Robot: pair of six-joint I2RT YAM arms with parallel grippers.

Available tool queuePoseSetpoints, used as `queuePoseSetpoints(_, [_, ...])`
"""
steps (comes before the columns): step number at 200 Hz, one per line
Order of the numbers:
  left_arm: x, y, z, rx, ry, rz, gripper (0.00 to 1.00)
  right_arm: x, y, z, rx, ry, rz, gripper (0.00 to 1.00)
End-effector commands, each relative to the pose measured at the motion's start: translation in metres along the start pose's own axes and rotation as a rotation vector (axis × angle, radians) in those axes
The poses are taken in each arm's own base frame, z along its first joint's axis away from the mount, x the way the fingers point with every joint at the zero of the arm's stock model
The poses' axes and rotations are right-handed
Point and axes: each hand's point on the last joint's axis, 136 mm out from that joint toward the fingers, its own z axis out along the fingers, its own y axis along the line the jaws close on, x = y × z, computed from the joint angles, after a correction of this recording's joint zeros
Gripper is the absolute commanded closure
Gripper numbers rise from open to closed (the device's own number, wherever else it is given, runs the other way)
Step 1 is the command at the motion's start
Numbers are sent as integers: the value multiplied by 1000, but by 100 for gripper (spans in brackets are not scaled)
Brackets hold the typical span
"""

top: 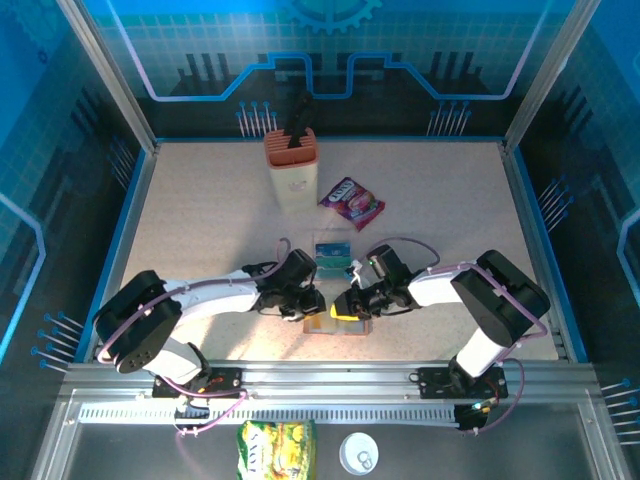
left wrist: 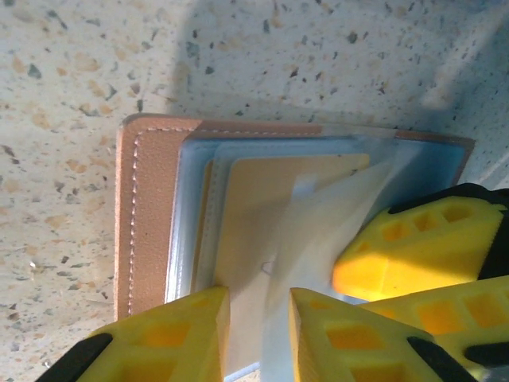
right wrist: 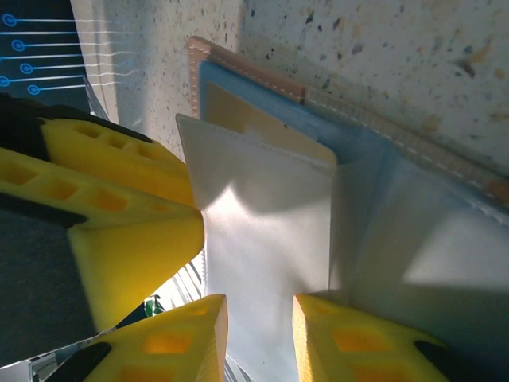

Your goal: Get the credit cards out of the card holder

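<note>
While I look down the left wrist camera, the left end effector [left wrist: 258,338] has its jaws slightly spread, and a clear sleeve [left wrist: 318,231] of the card holder [left wrist: 147,215] rises into the gap between them. I cannot tell whether either pad touches it. Opposite, the right end effector [right wrist: 261,342] is also a little spread, with a pale sleeve leaf standing in its gap. One of its yellow fingers reaches in beside my left ones.

Both end effectors hang right over the card holder, which lies open on the tabletop [top: 200,220] near the front edge, between the two arms. An orange-yellow card [left wrist: 270,191] sits inside a sleeve just ahead of the left fingers. Just beyond the holder, teal and blue cards [top: 333,255] lie on the tabletop. A purple snack packet [top: 351,202] lies further back.
</note>
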Motion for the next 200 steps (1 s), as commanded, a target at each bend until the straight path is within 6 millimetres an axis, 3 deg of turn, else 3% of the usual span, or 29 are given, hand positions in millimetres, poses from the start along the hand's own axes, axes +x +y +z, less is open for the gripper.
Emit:
queuePoseSetpoints(1, [2, 2, 5, 18, 4, -29, 74, 7, -14, 1, 9, 19, 55, 72])
queuePoseSetpoints(41, [5, -1, 14, 73, 21, -57, 74, 9, -14, 1, 4, 20, 54, 72])
queuePoseSetpoints(59, [4, -4, 13, 87, 20, -60, 79, 11, -14, 1, 0, 24, 66, 72])
queuePoseSetpoints(99, [2, -13, 4, 114, 6, -43, 87, -2, 13, -6, -65, -22, 10, 72])
queuePoseSetpoints(121, [1, -22, -3, 127, 3, -21, 87, -10, 39, -19, -92, -63, -38, 71])
queuePoseSetpoints(143, [0, -34, -10, 140, 11, 8, 86, -11, 52, -34, -38, -85, -61, 70])
queuePoseSetpoints(200, [4, -76, -14, 164, 47, 106, 78, -11, 50, -88, 249, -179, -111, 68])
